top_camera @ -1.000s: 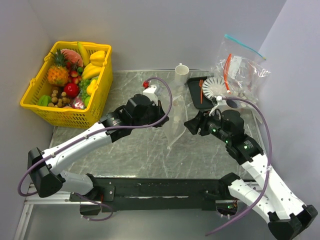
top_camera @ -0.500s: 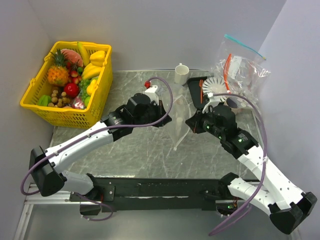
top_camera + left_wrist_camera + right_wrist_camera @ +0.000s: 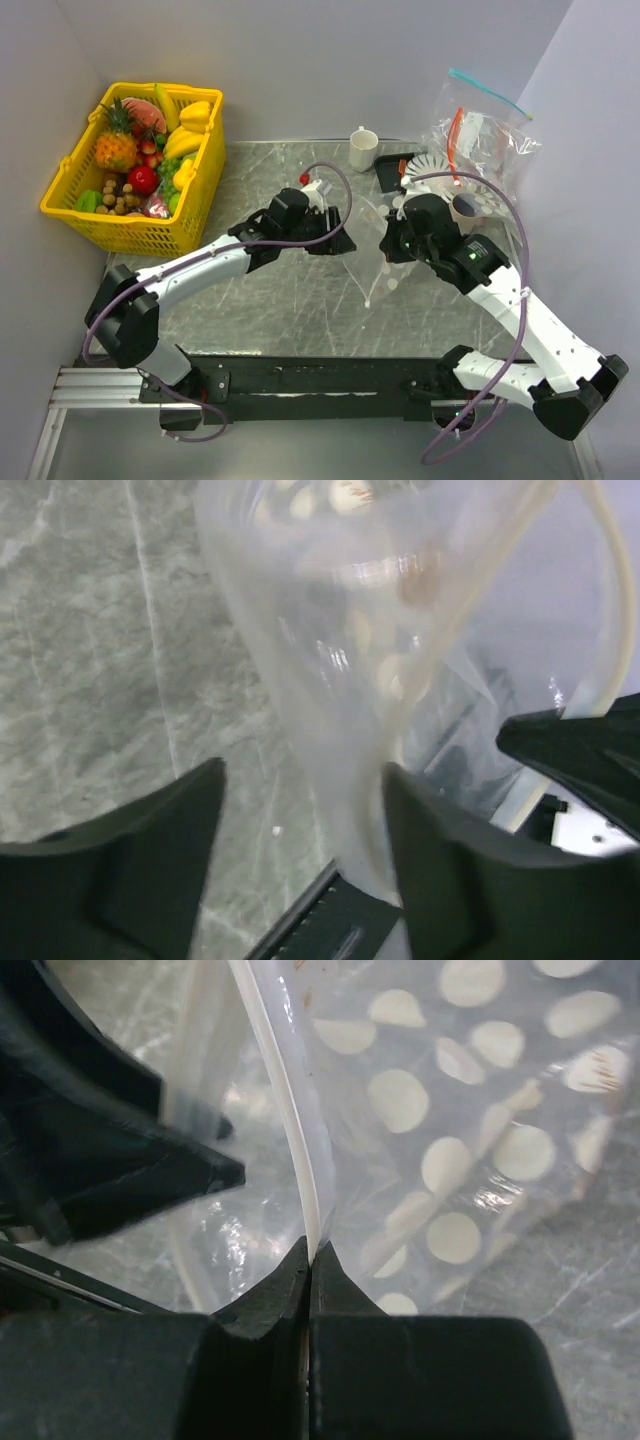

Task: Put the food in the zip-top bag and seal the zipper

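Observation:
The zip-top bag (image 3: 368,250), clear with whitish dots, hangs between my two grippers over the middle of the table. My right gripper (image 3: 312,1252) is shut on the zipper (image 3: 285,1100), the pale strip along the bag's mouth, and the dotted wall (image 3: 450,1140) spreads to its right. My left gripper (image 3: 300,810) is open, and the bag (image 3: 340,630) lies against the inner side of its right finger (image 3: 450,870). The food sits in the yellow basket (image 3: 190,225) at the far left: pineapple (image 3: 116,145), strawberries (image 3: 150,150) and apple (image 3: 142,179).
A white cup (image 3: 362,148) stands at the back centre, next to a black tray (image 3: 388,172) and a white pleated disc (image 3: 435,170). A pile of other clear bags (image 3: 485,140) lies at the back right. Bananas and other toy fruit share the basket.
My right gripper closed on the bag's mouth strip. My left gripper, shut on the bag before, has opened and shifted right; the bag now hangs lower.

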You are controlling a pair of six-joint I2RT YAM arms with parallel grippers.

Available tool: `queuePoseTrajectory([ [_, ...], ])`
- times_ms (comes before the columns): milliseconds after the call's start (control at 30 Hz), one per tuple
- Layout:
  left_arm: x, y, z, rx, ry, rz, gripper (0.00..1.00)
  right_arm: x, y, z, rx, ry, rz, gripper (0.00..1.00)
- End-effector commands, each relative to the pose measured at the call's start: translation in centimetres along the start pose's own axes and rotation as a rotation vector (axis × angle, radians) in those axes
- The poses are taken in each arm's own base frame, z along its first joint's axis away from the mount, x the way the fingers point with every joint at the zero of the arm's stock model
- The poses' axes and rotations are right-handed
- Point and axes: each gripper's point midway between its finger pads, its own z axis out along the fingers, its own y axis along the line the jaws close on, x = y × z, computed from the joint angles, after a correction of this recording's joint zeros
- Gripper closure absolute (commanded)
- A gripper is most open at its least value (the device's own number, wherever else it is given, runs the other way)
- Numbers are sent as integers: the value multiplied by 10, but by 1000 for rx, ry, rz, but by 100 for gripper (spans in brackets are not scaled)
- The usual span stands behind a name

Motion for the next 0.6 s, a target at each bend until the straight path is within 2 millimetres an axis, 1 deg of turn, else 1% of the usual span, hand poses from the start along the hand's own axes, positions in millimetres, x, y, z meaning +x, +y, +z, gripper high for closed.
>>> queuePoseTrajectory([
  [0, -26, 9, -13, -64, -74, 28, 24, 9, 0, 8, 0, 18, 9, 97],
  [33, -31, 15, -16, -102, -94, 35, 17, 12, 0, 12, 2, 30, 10, 96],
  [67, -29, 23, -22, -142, -85, 46, 15, 17, 2, 19, 0, 56, 11, 96],
  [100, -37, 25, -32, -156, -109, 51, 13, 20, 2, 25, 0, 68, 8, 96],
  [133, -40, 27, -38, -170, -120, 57, 10, 23, 3, 30, -2, 81, 7, 96],
  [167, -44, 30, -45, -190, -132, 70, 10, 27, 4, 38, 0, 107, 7, 98],
  [200, -49, 33, -59, -205, -144, 68, 9, 28, 9, 43, -21, 116, 7, 100],
  [267, -57, 35, -75, -227, -164, 81, 7, 31, 12, 54, -27, 141, 9, 100],
  [300, -63, 38, -91, -246, -180, 78, 5, 29, 16, 57, -40, 137, 18, 100],
  [367, -74, 35, -110, -259, -210, 97, 3, 31, 20, 64, -49, 149, 21, 100],
  [400, -78, 39, -127, -289, -225, 96, 1, 28, 22, 66, -58, 137, 30, 100],
  [433, -87, 35, -137, -295, -252, 108, 1, 27, 23, 68, -60, 136, 33, 100],
  [467, -92, 38, -148, -324, -266, 134, 1, 26, 24, 69, -64, 130, 39, 100],
  [500, -101, 41, -164, -355, -305, 143, 1, 23, 26, 70, -71, 115, 47, 100],
  [533, -108, 50, -177, -418, -333, 145, 1, 24, 29, 70, -89, 120, 52, 100],
  [567, -118, 60, -191, -465, -365, 152, 1, 20, 32, 70, -97, 109, 59, 100],
])
